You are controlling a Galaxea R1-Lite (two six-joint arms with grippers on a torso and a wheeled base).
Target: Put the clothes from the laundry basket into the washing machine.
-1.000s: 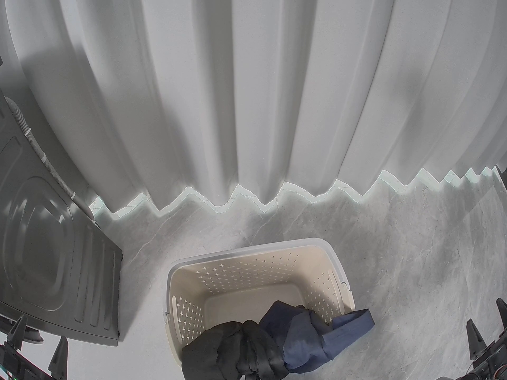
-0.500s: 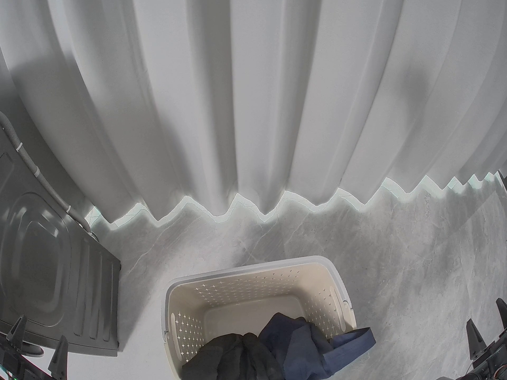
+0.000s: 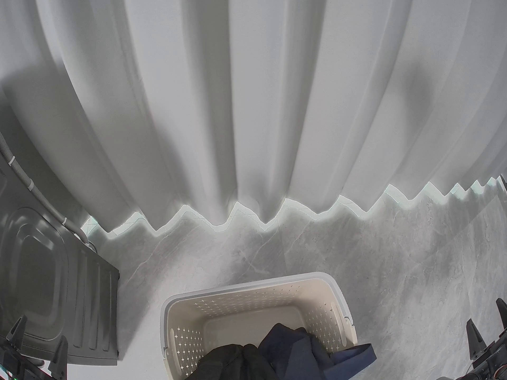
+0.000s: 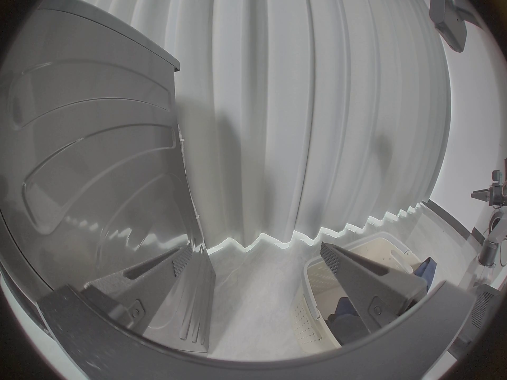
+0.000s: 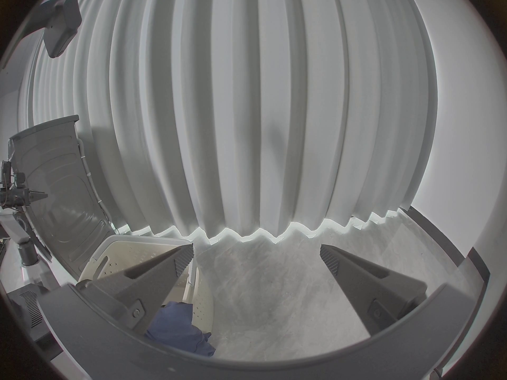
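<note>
A cream laundry basket [image 3: 253,295] stands on the floor at the bottom centre of the head view. It holds a black garment [image 3: 228,361] and a dark blue garment [image 3: 298,350], one blue corner draped over the basket's right rim. The grey washing machine [image 3: 47,286] stands to the left of the basket. My left gripper [image 3: 40,339] hangs open and empty low on the left, in front of the machine. My right gripper [image 3: 487,324] is open and empty, low on the right, well clear of the basket. The wrist views show each gripper, left [image 4: 253,252] and right [image 5: 256,252], with nothing between its fingers.
A white pleated curtain [image 3: 253,91] hangs across the whole back, its hem just above the grey marbled floor [image 3: 412,259]. Bare floor lies behind and to the right of the basket. A grey hose [image 3: 31,186] runs along the machine's edge.
The head camera has shifted, so the basket and machine sit lower in the picture and less of the clothes shows. Both grippers stay open in the same places.
</note>
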